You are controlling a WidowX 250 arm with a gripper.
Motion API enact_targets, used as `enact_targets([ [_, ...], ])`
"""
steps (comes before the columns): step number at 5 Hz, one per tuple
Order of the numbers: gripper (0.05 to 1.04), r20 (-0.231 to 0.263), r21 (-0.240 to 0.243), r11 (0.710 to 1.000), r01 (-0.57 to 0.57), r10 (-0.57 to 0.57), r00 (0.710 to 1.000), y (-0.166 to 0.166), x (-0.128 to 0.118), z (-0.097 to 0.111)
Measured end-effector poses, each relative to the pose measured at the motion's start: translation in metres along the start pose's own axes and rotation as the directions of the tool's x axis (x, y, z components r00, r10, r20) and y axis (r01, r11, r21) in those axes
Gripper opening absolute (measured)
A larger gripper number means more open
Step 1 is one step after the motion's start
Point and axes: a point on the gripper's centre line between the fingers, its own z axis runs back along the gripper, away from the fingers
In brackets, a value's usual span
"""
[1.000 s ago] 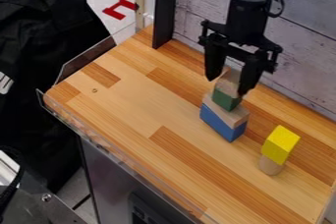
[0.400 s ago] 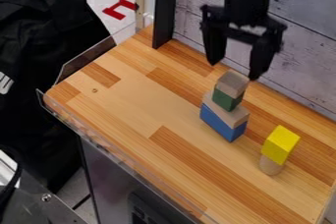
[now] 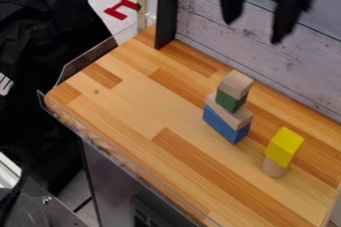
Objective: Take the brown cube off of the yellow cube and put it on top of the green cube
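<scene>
High at the top of the camera view, my gripper (image 3: 254, 33) is open with nothing between its fingers, well above the blocks. The brown cube (image 3: 236, 84) rests on top of the green cube (image 3: 230, 100). Under the green cube lie a flat wooden block (image 3: 234, 116) and a blue block (image 3: 224, 124). To the right and nearer the front, the yellow cube (image 3: 284, 146) sits on a round wooden piece (image 3: 274, 167), with nothing on top of it.
A whitewashed plank wall (image 3: 206, 22) runs along the back of the wooden table (image 3: 133, 106), with a black post (image 3: 167, 12) at its left end. A clear edge guard (image 3: 93, 61) borders the left side.
My gripper has risen from around the brown cube, moving up and slightly right, and let it go. The brown cube stays on the green cube.
</scene>
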Motion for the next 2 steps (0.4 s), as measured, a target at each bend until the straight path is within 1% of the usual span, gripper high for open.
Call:
enact_targets([
  [1,1.001,-0.08,-0.008,0.999,0.047,-0.048,0.996,-0.024,-0.006,-0.02],
  [2,1.0,-0.13,-0.02,0.999,0.045,-0.047,0.99,-0.031,-0.009,-0.034],
])
